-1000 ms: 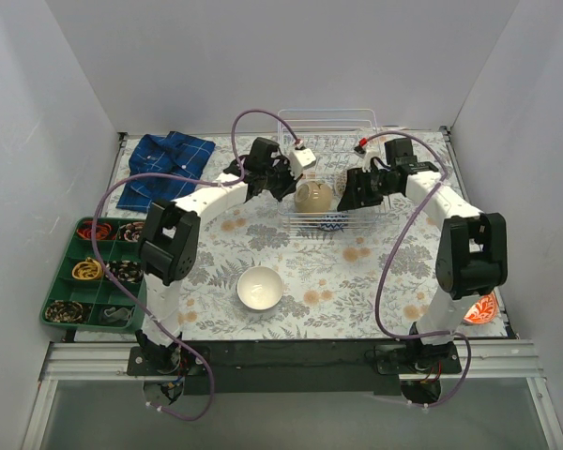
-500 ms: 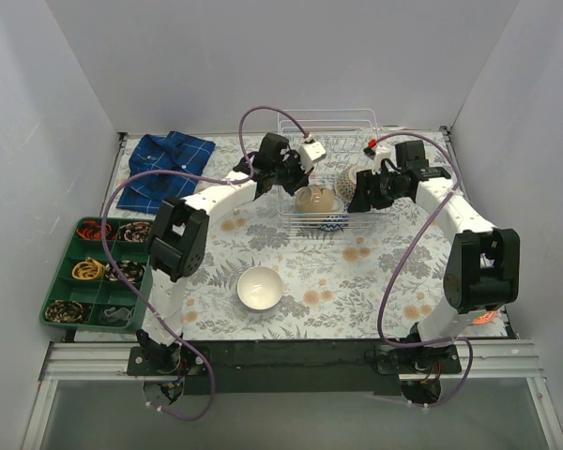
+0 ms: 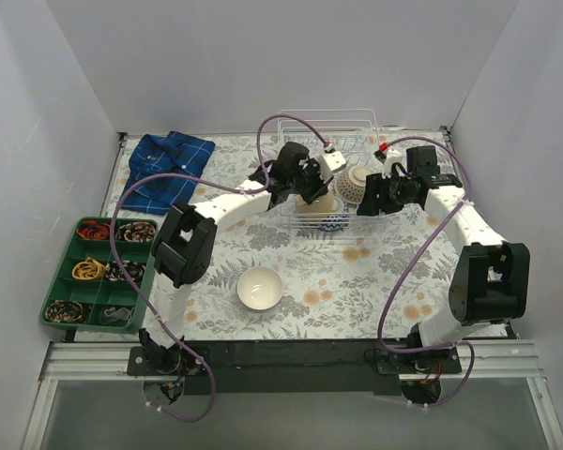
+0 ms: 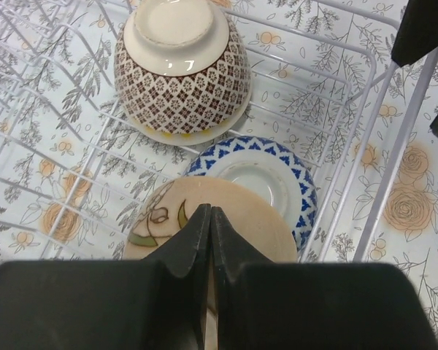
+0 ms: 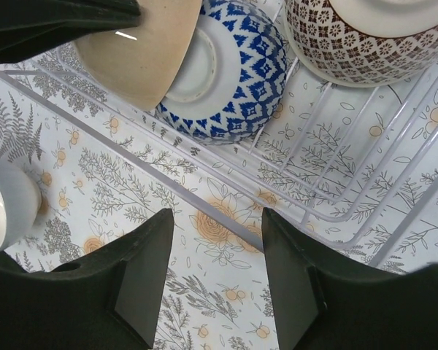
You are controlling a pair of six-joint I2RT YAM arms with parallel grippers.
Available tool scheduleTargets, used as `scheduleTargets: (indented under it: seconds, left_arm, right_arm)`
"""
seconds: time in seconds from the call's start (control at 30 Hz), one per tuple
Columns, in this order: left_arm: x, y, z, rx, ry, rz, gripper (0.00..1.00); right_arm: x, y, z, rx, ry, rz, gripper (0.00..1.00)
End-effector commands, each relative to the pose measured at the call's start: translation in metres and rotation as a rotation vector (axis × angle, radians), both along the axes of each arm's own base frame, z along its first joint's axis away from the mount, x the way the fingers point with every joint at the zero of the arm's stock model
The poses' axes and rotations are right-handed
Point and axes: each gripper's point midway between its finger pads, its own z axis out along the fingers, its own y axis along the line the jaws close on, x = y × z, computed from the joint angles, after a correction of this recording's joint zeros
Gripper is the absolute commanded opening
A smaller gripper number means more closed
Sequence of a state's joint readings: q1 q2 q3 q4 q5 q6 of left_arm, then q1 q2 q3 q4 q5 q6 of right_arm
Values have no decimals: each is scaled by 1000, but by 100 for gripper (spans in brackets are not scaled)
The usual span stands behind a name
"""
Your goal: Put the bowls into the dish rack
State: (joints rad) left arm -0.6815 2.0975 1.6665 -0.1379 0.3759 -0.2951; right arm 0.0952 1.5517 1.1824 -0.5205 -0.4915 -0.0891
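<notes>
The white wire dish rack (image 3: 357,120) stands at the back of the table. My left gripper (image 3: 307,187) (image 4: 210,213) is shut and empty, over a tan bowl (image 3: 321,202) (image 4: 257,221) that rests tilted inside the rack. The tan bowl leans against a blue patterned bowl (image 3: 332,223) (image 4: 296,175) (image 5: 233,80). A brown patterned bowl (image 3: 353,184) (image 4: 182,87) (image 5: 365,36) lies upside down in the rack. My right gripper (image 3: 368,201) (image 5: 219,233) is open and empty, just outside the rack's front wire (image 5: 204,179). A white bowl (image 3: 260,288) (image 5: 4,204) sits on the table in front.
A green compartment tray (image 3: 70,247) with small items stands at the left edge. A blue plaid cloth (image 3: 164,169) lies at the back left. Purple cables loop over both arms. White walls enclose the table.
My left gripper has moved to the right, over the tan bowl in the rack. My right gripper has moved right and now hangs open in front of the rack.
</notes>
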Motion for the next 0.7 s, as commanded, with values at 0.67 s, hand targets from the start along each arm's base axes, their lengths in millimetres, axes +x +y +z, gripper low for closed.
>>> scheduleTargets:
  seconds: [0.67]
  left_arm:
    - [-14,67,31,47,-46,132,0]
  right_arm:
    - [0,-17,8,-15,-53,-30,59]
